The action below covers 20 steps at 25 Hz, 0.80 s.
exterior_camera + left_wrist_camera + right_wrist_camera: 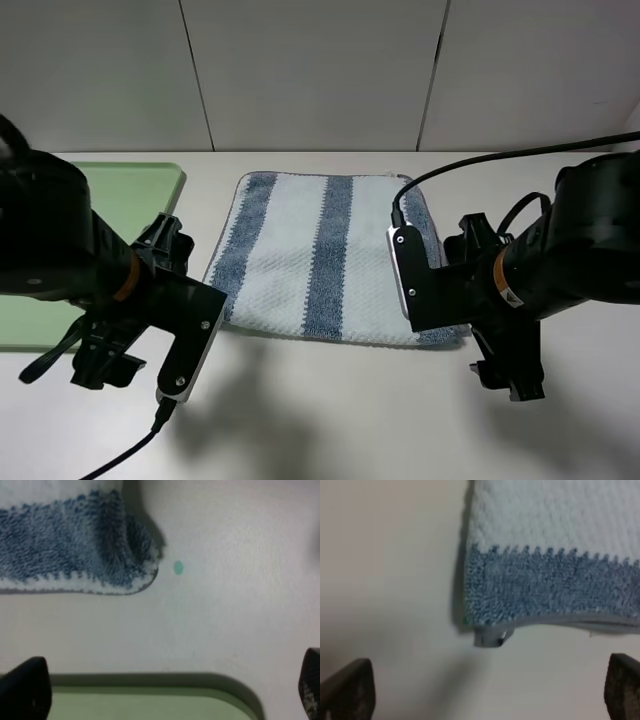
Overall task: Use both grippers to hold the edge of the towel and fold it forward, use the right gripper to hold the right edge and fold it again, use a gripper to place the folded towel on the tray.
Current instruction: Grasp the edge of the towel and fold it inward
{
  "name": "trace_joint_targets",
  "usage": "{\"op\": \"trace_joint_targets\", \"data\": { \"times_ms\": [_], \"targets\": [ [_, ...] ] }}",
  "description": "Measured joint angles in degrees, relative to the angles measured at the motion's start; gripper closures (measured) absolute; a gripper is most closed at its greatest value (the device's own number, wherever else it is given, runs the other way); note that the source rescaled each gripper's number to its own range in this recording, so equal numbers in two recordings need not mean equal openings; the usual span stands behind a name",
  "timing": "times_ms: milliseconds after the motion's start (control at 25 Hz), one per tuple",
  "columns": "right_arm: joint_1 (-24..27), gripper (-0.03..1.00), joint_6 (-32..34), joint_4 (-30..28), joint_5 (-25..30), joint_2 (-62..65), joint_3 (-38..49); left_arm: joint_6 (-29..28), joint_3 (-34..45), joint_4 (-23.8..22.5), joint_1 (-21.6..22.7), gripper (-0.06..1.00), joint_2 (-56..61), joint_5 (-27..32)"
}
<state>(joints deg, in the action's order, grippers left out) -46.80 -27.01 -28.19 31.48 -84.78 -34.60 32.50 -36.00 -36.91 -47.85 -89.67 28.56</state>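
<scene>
**A:** Quick count w/ me: one towel [325,255], one tray [140,185], two grippers. OK?

**B:** OK. On the towel we count three blue-grey stripes w/ two pale ones btwn them; the stripe on the right side is partly hidden behind the right arm. We also see one loop tag [490,639] at a near corner, and one small green dot [178,568] on the table [330,420].

**A:** Where's the towel?

**B:** It lies flat and unfolded on the table, beside the tray. It's near the tray but not touching: the left wrist view shows bare table btwn them.

**A:** Left gripper [165,690]?

**B:** Jaws spread wide, nothing btwn them. We see its fingers [25,690] only as dark tips at either side of the view. It hangs above the tray's rounded corner w/ the towel's near corner ahead, and it grips neither.

**A:** Right gripper [485,687]?

**B:** Same: released, tips far apart, empty. It hovers over bare table just short of the grey hem [560,619], by the corner w/ the tag. We see no contact w/ the cloth.
</scene>
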Motion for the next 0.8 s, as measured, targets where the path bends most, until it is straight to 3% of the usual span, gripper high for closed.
{"op": "trace_joint_targets", "data": {
  "times_ms": [360,560,800],
  "targets": [
    [0.34,-0.03,0.00,-1.90,-3.05,-3.49,0.00,-0.17,-0.04,-1.08,0.00,-0.05,-4.15,-4.45],
    [4.06,-0.03,0.17,-2.14,-4.50,-4.74,0.00,-0.33,-0.06,-3.49,0.00,-0.05,-6.49,-5.66],
    [7.73,-0.03,0.17,-2.14,-6.97,-4.88,0.00,-6.33,-0.11,-11.34,0.00,-0.03,-9.03,-7.47]
  ]
}}
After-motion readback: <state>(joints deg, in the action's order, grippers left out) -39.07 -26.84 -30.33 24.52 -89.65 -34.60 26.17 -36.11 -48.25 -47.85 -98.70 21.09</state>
